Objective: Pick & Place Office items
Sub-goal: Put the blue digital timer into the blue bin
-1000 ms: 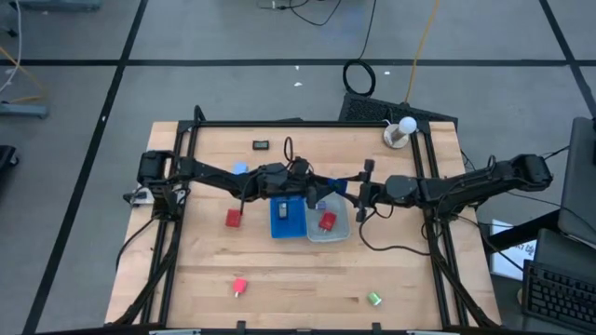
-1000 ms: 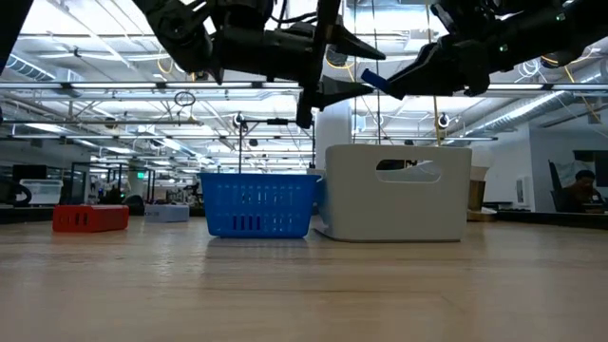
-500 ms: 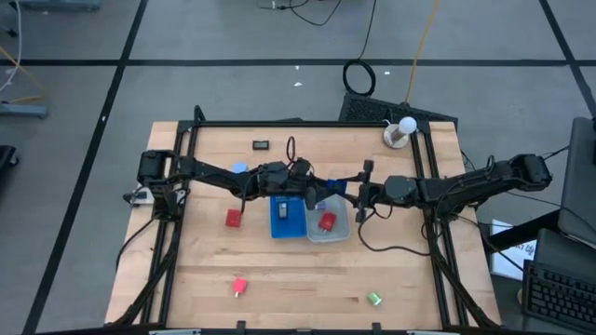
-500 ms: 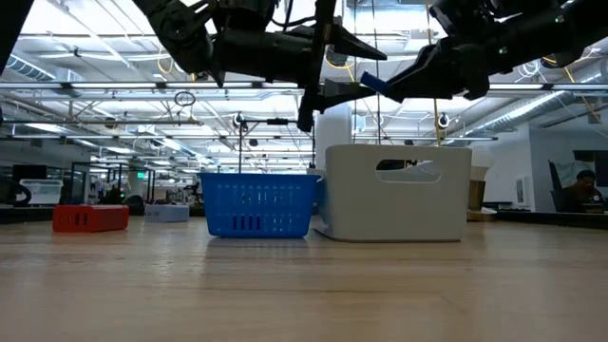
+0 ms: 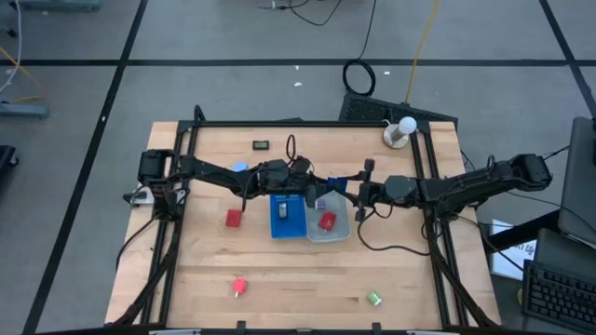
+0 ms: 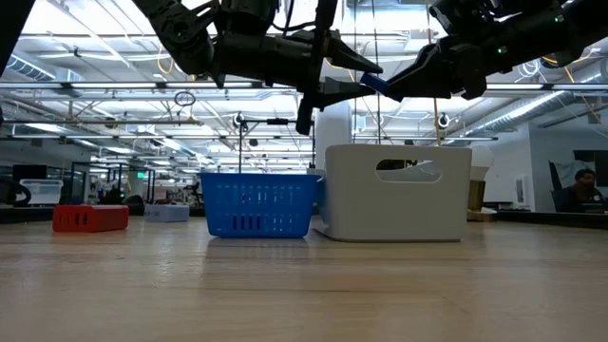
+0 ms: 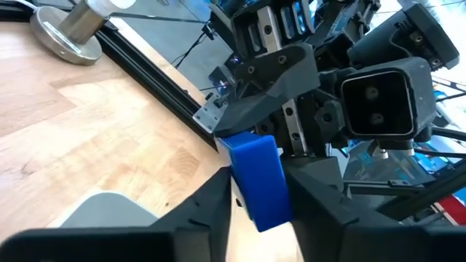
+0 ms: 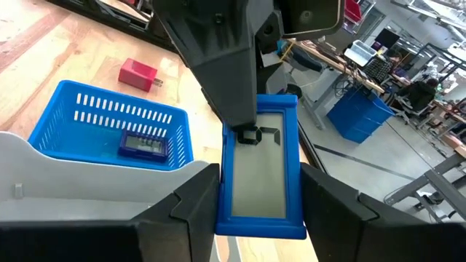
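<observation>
A flat blue rectangle with a display face [image 8: 258, 175], one of the office items, hangs in the air between both grippers over the white tray [image 5: 328, 231]. My left gripper [image 5: 322, 193] reaches in from the table's left and is closing on the rectangle's end that faces it. My right gripper [image 5: 353, 194] comes from the right and is shut on the other end. Another dark blue flat piece [image 8: 145, 145] lies in the blue ribbed basket [image 5: 287, 223]. A red block [image 5: 327, 221] lies in the white tray. My left gripper has the rectangle's end [image 7: 255, 156] that points toward the table's left between its two fingers, coming in level. One finger [image 8: 237, 87] lies on the display face; the other is hidden behind the piece. The piece is clear of the tray. My right gripper pinches the rectangle's two long edges [image 8: 226, 196] between its fingers, at the end that points toward the table's right, coming in nearly level. The fingers lie along the piece. The piece sticks out ahead of them, lifted clear.
Loose on the table lie a red block [image 5: 233, 218], a second red block [image 5: 239, 286], a green piece [image 5: 374, 299], a black rectangle [image 5: 262, 144] and a pale blue piece [image 5: 239, 168]. A white knob on a round base [image 5: 400, 133] stands at the far right corner.
My left gripper's fingers have drawn closer together around the blue rectangle that my right gripper holds out. Both arms and the piece have stayed in place.
</observation>
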You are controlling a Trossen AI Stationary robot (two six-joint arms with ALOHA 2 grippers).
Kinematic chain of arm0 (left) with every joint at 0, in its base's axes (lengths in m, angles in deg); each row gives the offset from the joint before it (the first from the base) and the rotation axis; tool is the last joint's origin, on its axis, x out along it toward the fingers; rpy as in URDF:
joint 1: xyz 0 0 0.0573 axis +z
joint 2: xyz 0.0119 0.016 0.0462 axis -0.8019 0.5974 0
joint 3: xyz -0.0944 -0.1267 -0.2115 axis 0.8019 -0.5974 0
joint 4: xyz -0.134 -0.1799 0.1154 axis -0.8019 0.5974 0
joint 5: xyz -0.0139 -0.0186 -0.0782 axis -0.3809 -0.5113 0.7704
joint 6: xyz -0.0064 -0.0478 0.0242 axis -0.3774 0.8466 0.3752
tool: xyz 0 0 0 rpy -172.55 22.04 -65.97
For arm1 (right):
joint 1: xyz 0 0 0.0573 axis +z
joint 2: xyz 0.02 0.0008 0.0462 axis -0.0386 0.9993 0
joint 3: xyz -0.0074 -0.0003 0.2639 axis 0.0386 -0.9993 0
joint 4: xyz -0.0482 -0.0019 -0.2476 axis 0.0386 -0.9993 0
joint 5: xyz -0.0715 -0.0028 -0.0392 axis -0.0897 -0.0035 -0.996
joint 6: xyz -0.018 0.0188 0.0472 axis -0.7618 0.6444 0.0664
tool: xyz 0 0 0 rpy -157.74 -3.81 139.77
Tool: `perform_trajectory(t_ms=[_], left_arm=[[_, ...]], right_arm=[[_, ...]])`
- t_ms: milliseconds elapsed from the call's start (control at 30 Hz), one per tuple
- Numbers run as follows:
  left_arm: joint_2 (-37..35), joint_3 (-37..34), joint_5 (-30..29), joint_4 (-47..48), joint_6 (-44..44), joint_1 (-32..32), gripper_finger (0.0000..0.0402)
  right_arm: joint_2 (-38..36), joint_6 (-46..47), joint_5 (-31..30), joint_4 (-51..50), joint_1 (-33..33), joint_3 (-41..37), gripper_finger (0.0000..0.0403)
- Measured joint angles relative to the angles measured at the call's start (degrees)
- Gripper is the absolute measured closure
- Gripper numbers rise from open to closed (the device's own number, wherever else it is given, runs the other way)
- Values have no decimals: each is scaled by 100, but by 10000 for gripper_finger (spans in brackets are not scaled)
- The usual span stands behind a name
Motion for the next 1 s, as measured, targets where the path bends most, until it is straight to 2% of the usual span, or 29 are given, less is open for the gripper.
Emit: perform_trajectory(t_ms=[133, 300, 533, 667, 833, 1000], left_arm=[[0, -1, -26, 35, 0, 21, 309], [0, -1, -46, 35, -217, 31, 316], [-7, 1, 69, -168, -726, 104, 328], [-11, 3, 317, -354, -1192, 111, 340], [-139, 5, 366, -346, -1649, 113, 334], [-592, 3, 386, 256, -2253, 102, 340]], right_arm=[[-2, -21, -17, 1, 0, 0, 239], [-4, -11, -31, 13, 0, 0, 235], [-79, 640, 30, 13, 4, 0, 195], [-347, 890, 54, -85, 7, 0, 170], [-804, 1216, 310, -469, 7, 0, 155], [-1318, 1479, 470, -985, 7, 0, 157]])
